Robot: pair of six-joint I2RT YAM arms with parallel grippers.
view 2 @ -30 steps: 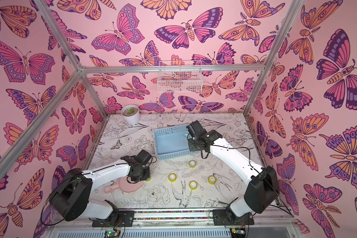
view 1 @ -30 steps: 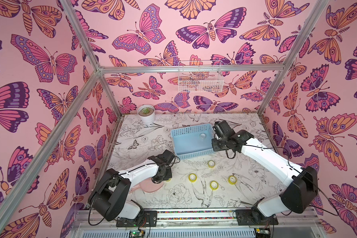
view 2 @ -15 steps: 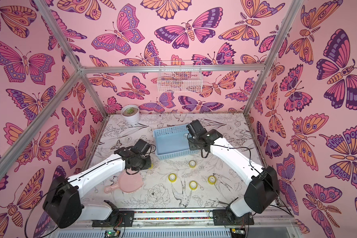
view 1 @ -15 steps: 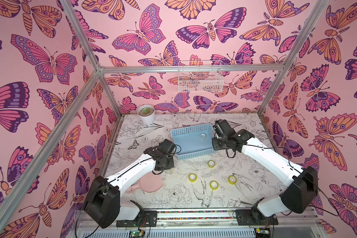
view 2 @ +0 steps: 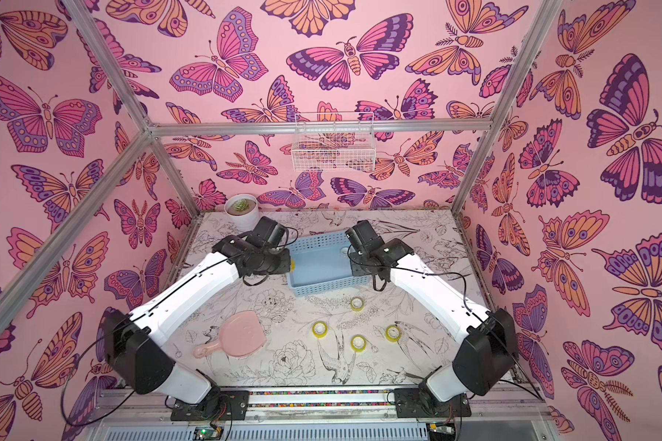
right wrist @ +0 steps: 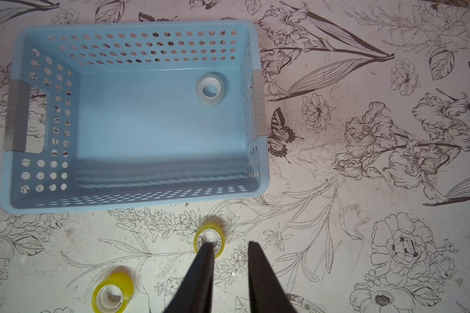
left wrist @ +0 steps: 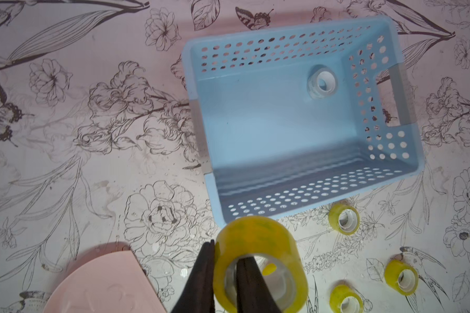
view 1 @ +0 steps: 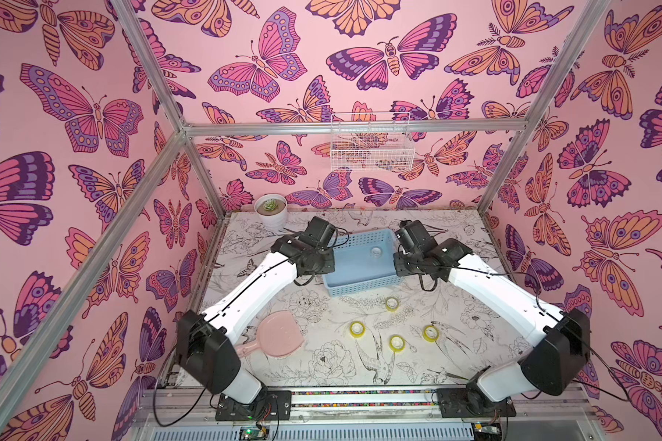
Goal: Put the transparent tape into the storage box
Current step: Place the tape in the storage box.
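The left end effector (left wrist: 225,252), clamped on a yellow tape roll (left wrist: 255,238), hangs at the basket's (view 2: 329,286) 9 o'clock rim in both top views; the drop lies toward 3 o'clock. The right end effector (right wrist: 230,244) is slightly parted, empty; four yellow rolls (view 1: 396,343) lie on the table (view 1: 471,340).

**Basket** (view 1: 364,285): top uncovered. The floor is bare except for one clear roll (view 1: 376,251) near the far right corner, so entry from above is free over the rest.

**Arms:** they flank the basket's two short ends and leave its middle unobstructed. The left pincer (left wrist: 227,252), clamped on a yellow roll (left wrist: 258,244), hangs at the left end. The right pincer (right wrist: 230,244), jaws parted and empty, hangs by the front right corner.

**Surface** (view 1: 455,305): four loose rolls (view 1: 396,342) lie in front of the basket with gaps between them.

**Hand mirror** (view 1: 279,336): lies front left, apart from the rolls.

**Plant pot** (view 1: 271,212): stands in the far left corner, well apart from the basket.
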